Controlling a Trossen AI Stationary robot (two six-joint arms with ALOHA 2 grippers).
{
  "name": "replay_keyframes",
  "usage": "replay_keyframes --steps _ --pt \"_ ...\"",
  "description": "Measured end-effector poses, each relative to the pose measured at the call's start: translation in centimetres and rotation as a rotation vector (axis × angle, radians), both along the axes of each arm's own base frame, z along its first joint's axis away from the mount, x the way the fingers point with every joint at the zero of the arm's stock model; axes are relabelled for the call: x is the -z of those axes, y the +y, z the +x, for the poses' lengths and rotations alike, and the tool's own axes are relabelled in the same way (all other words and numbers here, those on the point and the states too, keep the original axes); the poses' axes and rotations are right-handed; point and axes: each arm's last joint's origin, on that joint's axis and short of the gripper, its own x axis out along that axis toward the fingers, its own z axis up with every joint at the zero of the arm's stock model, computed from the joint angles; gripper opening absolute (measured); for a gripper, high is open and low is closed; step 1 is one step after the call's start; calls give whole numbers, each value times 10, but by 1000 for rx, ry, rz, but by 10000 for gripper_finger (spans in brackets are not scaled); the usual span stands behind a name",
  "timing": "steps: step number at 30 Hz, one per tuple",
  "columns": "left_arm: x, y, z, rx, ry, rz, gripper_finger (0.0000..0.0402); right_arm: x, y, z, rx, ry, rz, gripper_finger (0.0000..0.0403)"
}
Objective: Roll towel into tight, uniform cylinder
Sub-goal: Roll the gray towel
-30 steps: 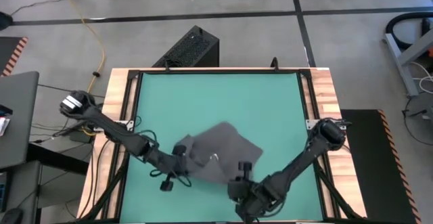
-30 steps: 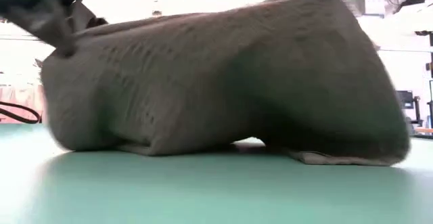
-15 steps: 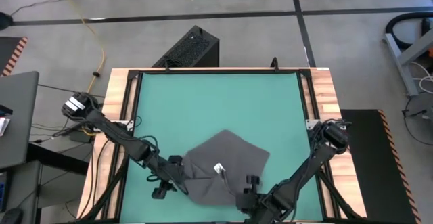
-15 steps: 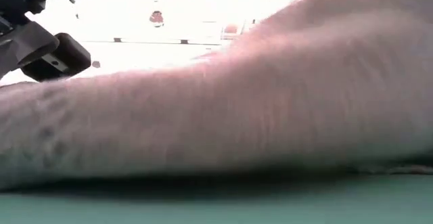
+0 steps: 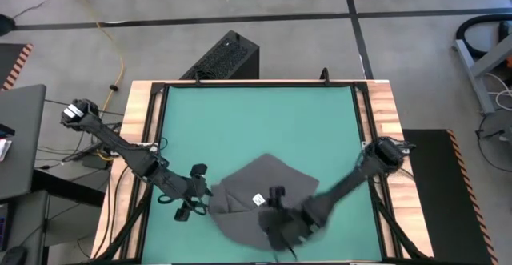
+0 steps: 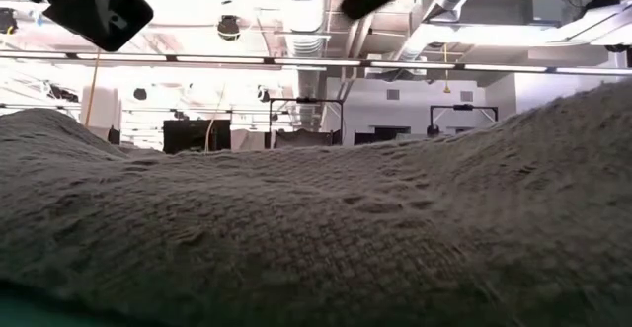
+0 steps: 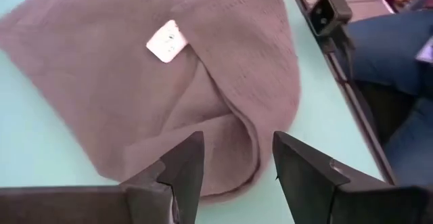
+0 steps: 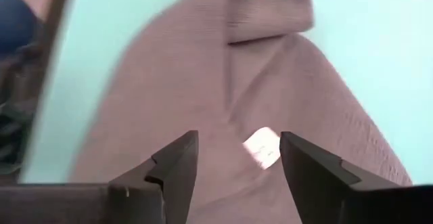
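Between the left gripper's [image 7: 233, 166] spread fingers [image 7: 181, 166] nothing is held; the jaws hang apart just above the towel's [image 7: 203, 68] rounded folded edge. Beyond that edge the grey cloth spreads away from the claw, its white tag [image 7: 166, 41] farther out on top. Right gripper [image 8: 237, 163] likewise stands open and empty, poised over the towel, tag just past its fingertips, a folded corner beyond. From above, the towel lies crumpled flat on the green mat [image 5: 256, 121], left gripper at its left edge, right gripper over its near right part.
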Motion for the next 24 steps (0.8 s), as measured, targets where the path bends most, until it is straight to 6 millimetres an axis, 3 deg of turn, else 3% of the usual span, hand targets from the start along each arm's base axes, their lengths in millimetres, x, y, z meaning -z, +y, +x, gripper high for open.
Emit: replay_keyframes --steps 6,10,14,16,19,24 --pt "7 0 1 -10 28 32 165 13 -40 29 12 79 78 234" --pt "24 5 -3 -41 47 103 165 15 -47 32 7 100 70 234" --pt "41 18 -11 -70 107 246 165 16 -36 24 -21 126 53 234" --pt "42 26 -10 -170 84 266 165 16 -28 19 -34 135 52 234" --pt "38 39 -6 -348 88 136 165 16 -19 13 -23 136 75 234" --pt "33 38 -2 -335 115 -63 165 18 -11 4 10 153 55 234"
